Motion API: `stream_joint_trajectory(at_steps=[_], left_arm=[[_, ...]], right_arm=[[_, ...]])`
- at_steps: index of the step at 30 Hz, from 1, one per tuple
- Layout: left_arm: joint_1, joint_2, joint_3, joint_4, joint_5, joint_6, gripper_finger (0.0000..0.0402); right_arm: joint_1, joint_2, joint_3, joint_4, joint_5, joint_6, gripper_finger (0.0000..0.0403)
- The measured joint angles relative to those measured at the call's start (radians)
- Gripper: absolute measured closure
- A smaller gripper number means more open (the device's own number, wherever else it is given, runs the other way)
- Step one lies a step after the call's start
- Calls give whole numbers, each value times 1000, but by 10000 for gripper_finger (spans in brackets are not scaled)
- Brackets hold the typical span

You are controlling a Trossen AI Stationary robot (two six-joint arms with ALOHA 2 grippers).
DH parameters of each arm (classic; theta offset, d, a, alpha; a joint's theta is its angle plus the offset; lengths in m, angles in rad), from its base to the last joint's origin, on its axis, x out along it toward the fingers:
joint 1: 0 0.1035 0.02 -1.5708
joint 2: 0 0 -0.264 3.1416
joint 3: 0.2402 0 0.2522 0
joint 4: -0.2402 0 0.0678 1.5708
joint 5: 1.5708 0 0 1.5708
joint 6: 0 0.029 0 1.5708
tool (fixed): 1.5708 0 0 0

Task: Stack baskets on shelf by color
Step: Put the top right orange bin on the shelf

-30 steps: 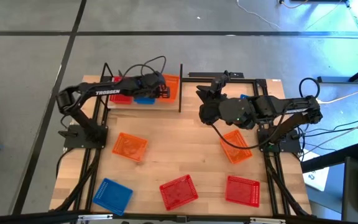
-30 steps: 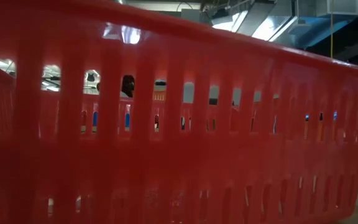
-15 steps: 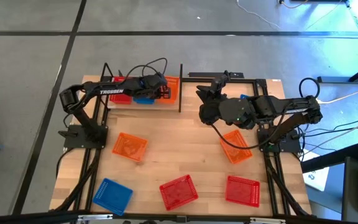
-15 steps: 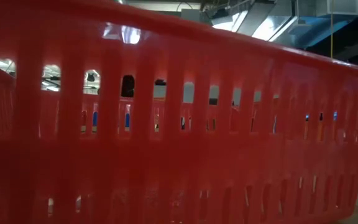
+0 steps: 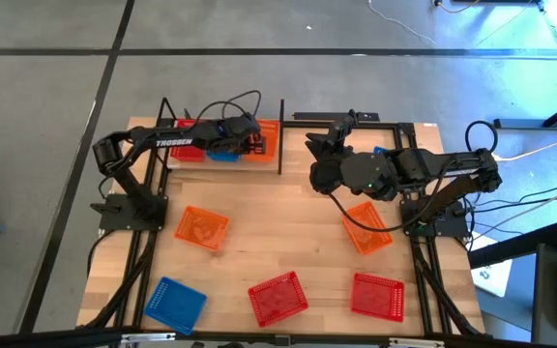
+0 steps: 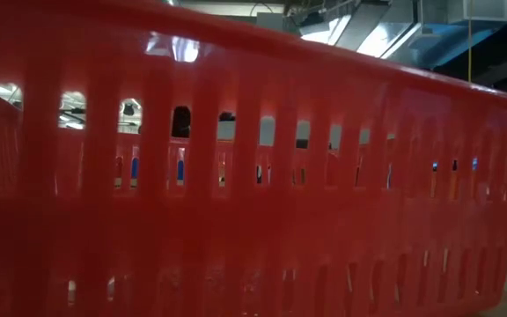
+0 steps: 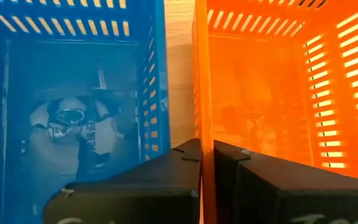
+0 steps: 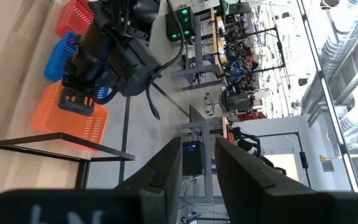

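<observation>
While gripping an orange basket (image 7: 272, 93) wall, the left tool (image 7: 205, 152) (beside a blue basket (image 7: 73, 93)) hovers.

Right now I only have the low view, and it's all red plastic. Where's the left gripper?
Observer: At the shelf. The left gripper is shut on the wall of the orange basket.
Operator: Anything next to it?
Observer: A blue basket sits beside it, with a strip of bare board between them.
Operator: Right arm?
Observer: The right gripper is open and holding nothing, over the table's back right.
</observation>
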Motion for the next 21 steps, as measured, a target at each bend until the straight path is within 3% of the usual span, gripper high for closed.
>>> stream_joint_trajectory(at_steps=[11, 21], left_arm=[[0, 0, 0, 6, 30, 46, 398], [0, -1, 0, 12, 31, 42, 341]], right_arm=[[0, 0, 0, 0, 0, -4, 304], [0, 0, 0, 0, 0, -4, 304]])
